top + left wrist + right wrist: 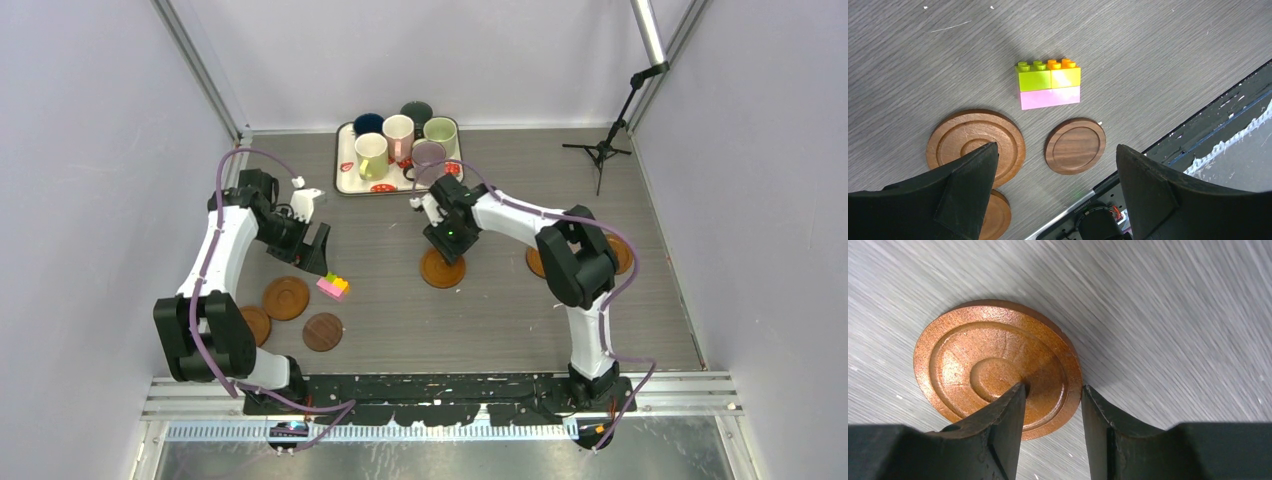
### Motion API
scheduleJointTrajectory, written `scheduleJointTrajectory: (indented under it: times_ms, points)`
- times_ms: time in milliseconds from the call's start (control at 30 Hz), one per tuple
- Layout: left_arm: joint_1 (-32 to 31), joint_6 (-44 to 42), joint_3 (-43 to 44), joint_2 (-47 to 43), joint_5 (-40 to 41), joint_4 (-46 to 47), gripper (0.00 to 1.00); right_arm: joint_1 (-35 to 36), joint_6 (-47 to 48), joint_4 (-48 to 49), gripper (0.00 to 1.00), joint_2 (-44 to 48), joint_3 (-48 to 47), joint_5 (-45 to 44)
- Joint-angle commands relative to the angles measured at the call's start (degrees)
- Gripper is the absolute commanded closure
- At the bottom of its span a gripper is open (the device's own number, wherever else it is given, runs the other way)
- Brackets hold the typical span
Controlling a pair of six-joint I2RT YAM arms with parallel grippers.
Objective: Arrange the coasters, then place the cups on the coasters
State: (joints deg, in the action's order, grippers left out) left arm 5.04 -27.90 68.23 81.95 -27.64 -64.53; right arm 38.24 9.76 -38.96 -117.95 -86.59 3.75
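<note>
A grooved brown coaster (993, 360) lies mid-table, also seen from above as a disc (443, 268). My right gripper (1053, 387) pinches its far rim, one finger inside the groove and the other against the outer edge. The coaster stays sharp while the table blurs. My left gripper (1056, 146) hangs open above three coasters: a large ringed one (968, 135), a dark one (1075, 146) and a small one (998, 215). Two more coasters (622, 255) lie partly behind the right arm. Several cups (398, 135) stand on the strawberry-print tray (345, 178) at the back.
A pink, yellow and green block toy (1049, 82) lies just beyond the left coasters, under the left gripper (315, 255). A small tripod stand (600, 150) is at the back right. The arms' black base rail (450, 385) runs along the near edge.
</note>
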Motion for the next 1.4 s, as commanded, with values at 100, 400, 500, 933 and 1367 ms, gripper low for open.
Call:
scheduleJointTrajectory:
  times_ms: [100,400,500,933,1367]
  points:
    - [0.32,-0.10,2.29,-0.09,-1.63,-0.40,0.11,-8.79,3.78,-2.70,0.53,5.28,6.70,-1.06]
    - [0.31,-0.32,2.35,0.58,-1.35,-0.76,0.11,-12.70,5.83,-3.93,0.53,8.14,8.93,-0.86]
    - [0.32,-0.52,2.36,0.50,-1.05,-0.77,0.11,-13.48,6.37,-4.61,0.53,8.82,9.37,-0.83]
    - [8.38,-9.10,4.47,7.05,2.30,-4.31,0.06,-14.46,5.39,-7.45,0.35,11.12,3.26,0.66]
    - [14.82,-21.65,-2.22,13.22,14.42,6.56,0.10,-14.52,2.81,-10.37,0.27,13.69,-4.03,4.46]
